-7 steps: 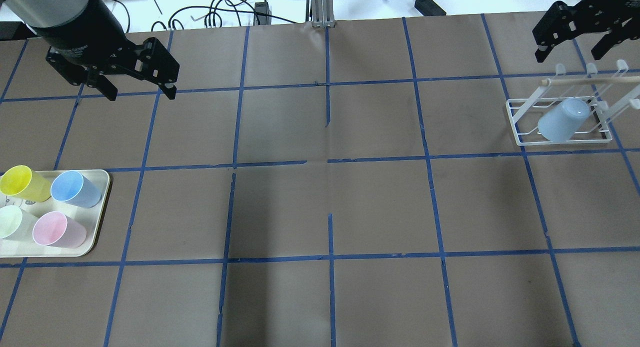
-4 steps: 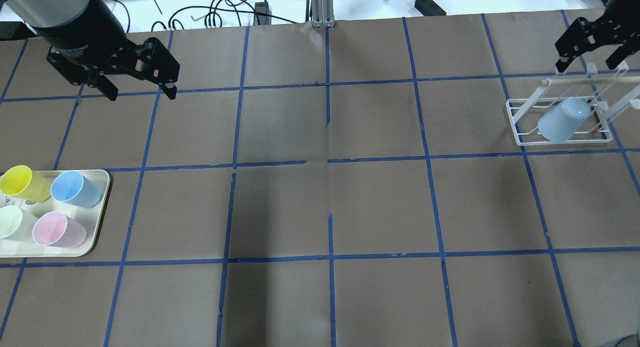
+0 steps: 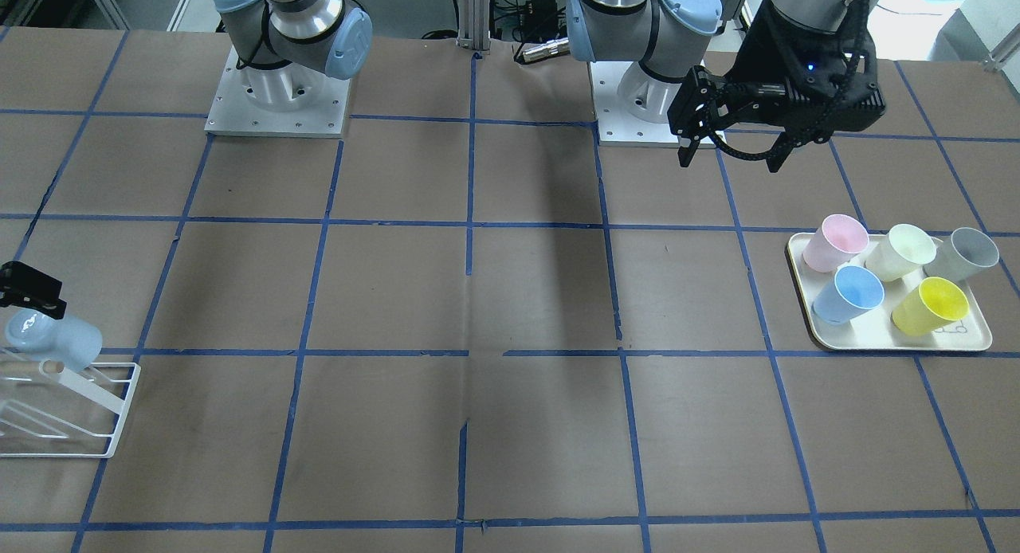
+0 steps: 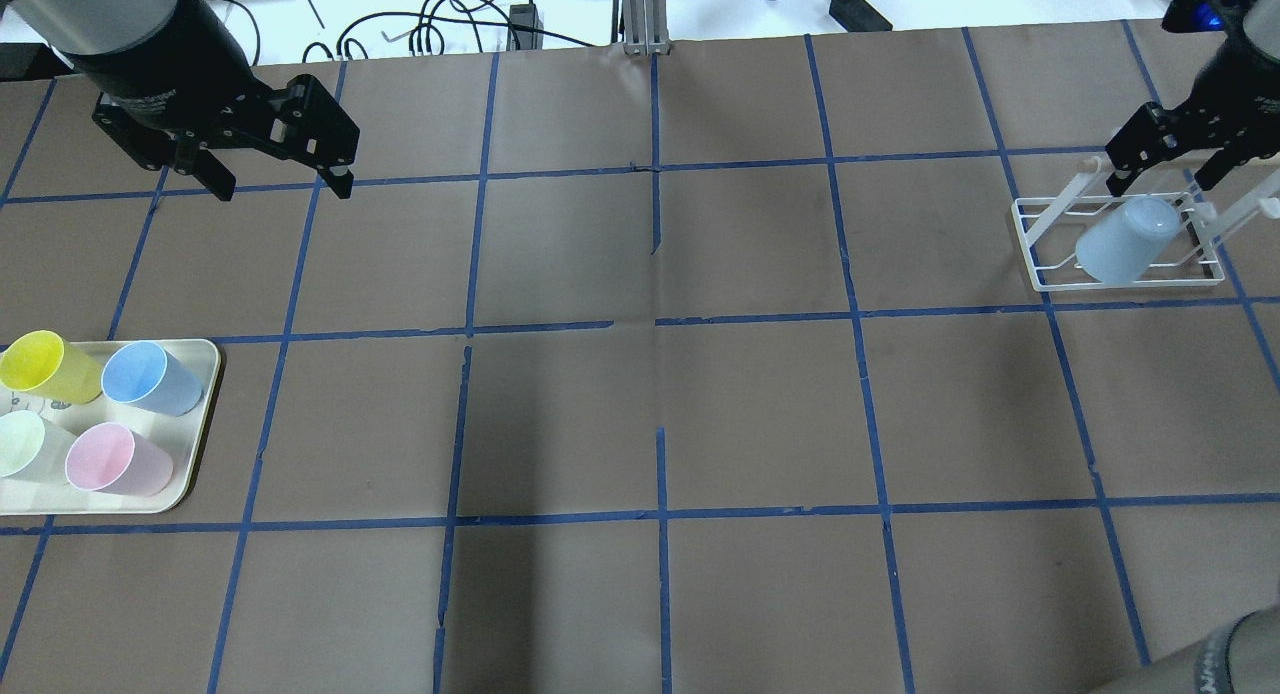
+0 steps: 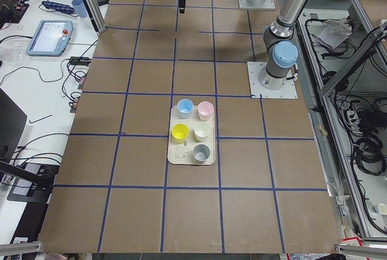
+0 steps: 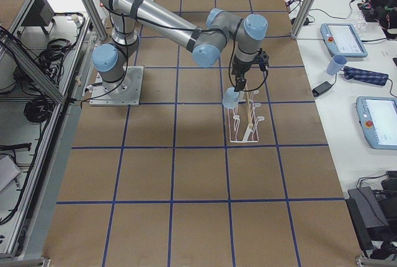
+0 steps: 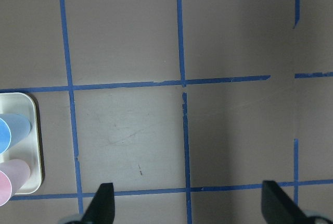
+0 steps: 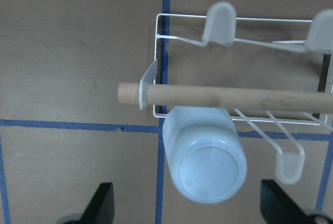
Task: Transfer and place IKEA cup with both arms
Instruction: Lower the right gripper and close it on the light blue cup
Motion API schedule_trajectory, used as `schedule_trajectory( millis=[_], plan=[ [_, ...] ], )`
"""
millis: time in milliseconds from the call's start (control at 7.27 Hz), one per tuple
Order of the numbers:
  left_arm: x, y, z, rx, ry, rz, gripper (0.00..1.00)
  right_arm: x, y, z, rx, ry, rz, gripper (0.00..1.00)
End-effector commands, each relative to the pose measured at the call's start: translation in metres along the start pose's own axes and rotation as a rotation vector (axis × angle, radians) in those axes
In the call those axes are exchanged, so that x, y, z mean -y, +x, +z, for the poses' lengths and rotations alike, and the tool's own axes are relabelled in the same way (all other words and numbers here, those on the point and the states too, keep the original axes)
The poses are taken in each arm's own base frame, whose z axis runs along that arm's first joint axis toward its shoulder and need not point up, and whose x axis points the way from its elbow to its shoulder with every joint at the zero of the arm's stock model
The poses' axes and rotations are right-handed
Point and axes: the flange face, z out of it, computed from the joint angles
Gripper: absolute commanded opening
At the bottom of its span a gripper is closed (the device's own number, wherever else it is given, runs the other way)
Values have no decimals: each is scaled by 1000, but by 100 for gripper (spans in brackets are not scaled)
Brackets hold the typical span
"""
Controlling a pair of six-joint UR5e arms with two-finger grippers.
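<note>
The IKEA cup (image 4: 1125, 239), pale light-blue, hangs upside down and tilted on a peg of the white wire rack (image 4: 1040, 269) at the right; it also shows in the front view (image 3: 52, 342) and in the right wrist view (image 8: 205, 164). My right gripper (image 4: 1162, 174) is open and empty just above the rack's wooden dowel (image 8: 234, 98), over the cup without touching it. My left gripper (image 4: 284, 187) is open and empty, hovering at the far left, well beyond the tray; it also shows in the front view (image 3: 729, 161).
A cream tray (image 4: 205, 374) at the left edge holds a deeper blue cup (image 4: 150, 377), a yellow cup (image 4: 45, 366), a pink cup (image 4: 115, 461), a pale green cup (image 4: 30, 449) and a grey cup (image 3: 964, 254). Brown paper with a blue tape grid covers the table.
My right gripper has moved down and toward the rack, from above the table's far right corner to just over the dowel and cup. The left arm and the cups have not moved.
</note>
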Motion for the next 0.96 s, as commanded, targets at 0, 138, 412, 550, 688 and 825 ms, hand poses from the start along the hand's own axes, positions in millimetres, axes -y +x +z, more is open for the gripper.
schedule_trajectory(
  millis=[0, 138, 412, 550, 688, 825],
  plan=[
    [0, -1, 0, 0, 0, -1, 100, -9, 9, 28, -3, -1, -9, 98],
    [0, -1, 0, 0, 0, -1, 100, -9, 10, 32, -4, 0, -9, 98],
    [0, -1, 0, 0, 0, -1, 100, -10, 9, 44, -4, 0, -9, 98],
    [0, -1, 0, 0, 0, 0, 100, -7, 10, 54, -2, -2, -9, 98],
    [0, -1, -1, 0, 2, 3, 100, -3, 12, 62, -5, 1, -9, 98],
    [0, -1, 0, 0, 0, 3, 100, -3, 13, 64, -4, 0, -9, 98]
  ],
)
